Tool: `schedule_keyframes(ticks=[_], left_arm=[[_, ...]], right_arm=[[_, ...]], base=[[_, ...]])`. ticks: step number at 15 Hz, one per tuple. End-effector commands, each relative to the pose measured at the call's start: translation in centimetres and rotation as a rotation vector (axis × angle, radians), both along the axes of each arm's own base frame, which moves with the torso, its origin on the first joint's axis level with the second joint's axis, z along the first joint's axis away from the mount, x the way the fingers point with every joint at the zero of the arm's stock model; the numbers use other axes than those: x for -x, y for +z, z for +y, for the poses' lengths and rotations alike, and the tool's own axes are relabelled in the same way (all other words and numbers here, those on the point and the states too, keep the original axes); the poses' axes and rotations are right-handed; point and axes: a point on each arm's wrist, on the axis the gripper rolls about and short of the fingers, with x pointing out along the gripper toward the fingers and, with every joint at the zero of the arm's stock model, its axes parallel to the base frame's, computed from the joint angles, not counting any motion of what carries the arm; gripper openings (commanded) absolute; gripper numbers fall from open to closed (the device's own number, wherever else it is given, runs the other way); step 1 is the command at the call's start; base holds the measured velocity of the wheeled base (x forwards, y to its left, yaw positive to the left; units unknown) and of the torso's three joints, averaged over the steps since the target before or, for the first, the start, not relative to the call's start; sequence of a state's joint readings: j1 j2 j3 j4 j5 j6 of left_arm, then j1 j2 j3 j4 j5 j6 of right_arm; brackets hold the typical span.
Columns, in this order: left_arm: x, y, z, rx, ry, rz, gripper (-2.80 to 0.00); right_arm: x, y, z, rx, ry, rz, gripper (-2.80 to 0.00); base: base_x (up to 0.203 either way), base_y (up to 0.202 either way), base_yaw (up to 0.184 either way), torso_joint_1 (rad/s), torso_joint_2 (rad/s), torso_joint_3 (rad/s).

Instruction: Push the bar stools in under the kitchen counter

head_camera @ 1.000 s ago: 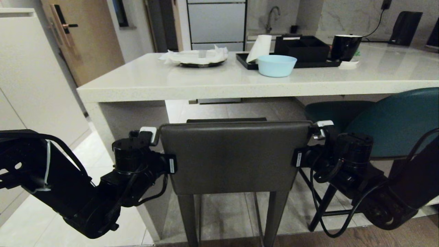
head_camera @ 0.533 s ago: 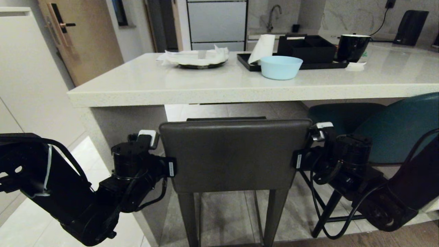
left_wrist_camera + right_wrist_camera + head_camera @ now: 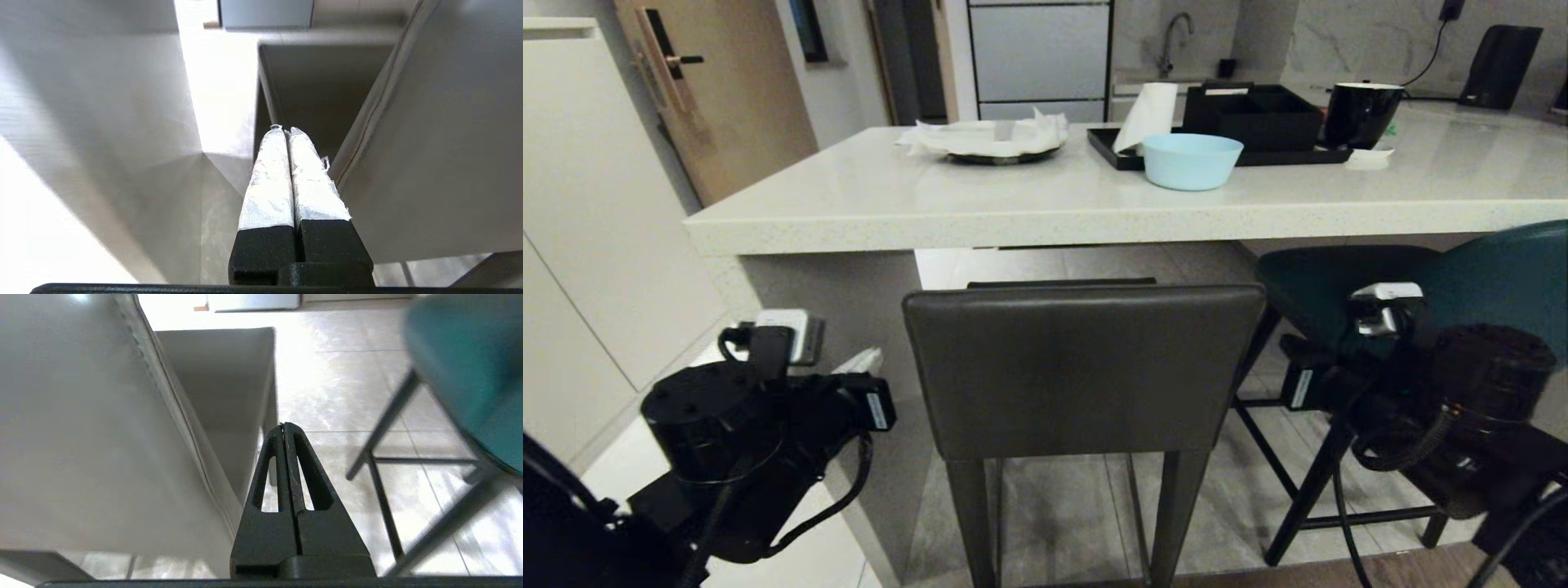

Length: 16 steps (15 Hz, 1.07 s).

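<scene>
Both grippers have drawn back from the grey stool point(image 3: 1082, 371), the left gripper point(image 3: 291, 134) and right gripper point(image 3: 284, 428) each pressed together, holding nothing. Two stools stand at the counter point(image 3: 1045, 214); the teal stool point(image 3: 1486, 286) is right of the grey. One blue bowl point(image 3: 1192, 160) sits on top.

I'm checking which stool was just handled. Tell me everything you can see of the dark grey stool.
The dark grey stool is boxy, with a low rectangular backrest that looks like smooth leather, seamed along its edges, on straight square legs. It stands upright on the tiled floor, backrest toward the robot, its seat reaching in under the kitchen counter. Nothing touches it: the left gripper and right gripper, both shut, sit just off either side of the backrest.
</scene>
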<state>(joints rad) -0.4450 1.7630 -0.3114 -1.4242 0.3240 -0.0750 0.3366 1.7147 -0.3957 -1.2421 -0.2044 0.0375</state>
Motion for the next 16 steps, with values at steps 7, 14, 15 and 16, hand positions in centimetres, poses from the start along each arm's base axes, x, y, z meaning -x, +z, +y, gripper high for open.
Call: schedule_keyframes(ticks=[7,14,15,16], left_arm=[[11.3,5.4,6.2,0.104,0.059,-0.235,-2.8],[20.9,5.4,10.5,0.096,0.226,-0.277,-2.8],[22.2,4.9,10.8,0.081,0.258,-0.267,-2.8],[23.2,4.0,11.0,0.056,0.291,-0.214,-2.8]], right_arm=[[14.6,4.8,-6.0,-0.033,-0.126,-0.285,-2.8],[25.2,2.4,-8.8,0.027,-0.312,-0.333,-2.8],[26.7,1.8,-8.8,0.039,-0.319,-0.293,-2.8],[28.2,1.1,-8.8,0.048,-0.325,-0.272,-2.8]], base=[[0.0,0.0,0.0,0.0,0.0,0.0],[0.0,0.0,0.0,0.0,0.0,0.0],[0.0,0.0,0.0,0.0,0.0,0.0],[0.0,0.0,0.0,0.0,0.0,0.0]])
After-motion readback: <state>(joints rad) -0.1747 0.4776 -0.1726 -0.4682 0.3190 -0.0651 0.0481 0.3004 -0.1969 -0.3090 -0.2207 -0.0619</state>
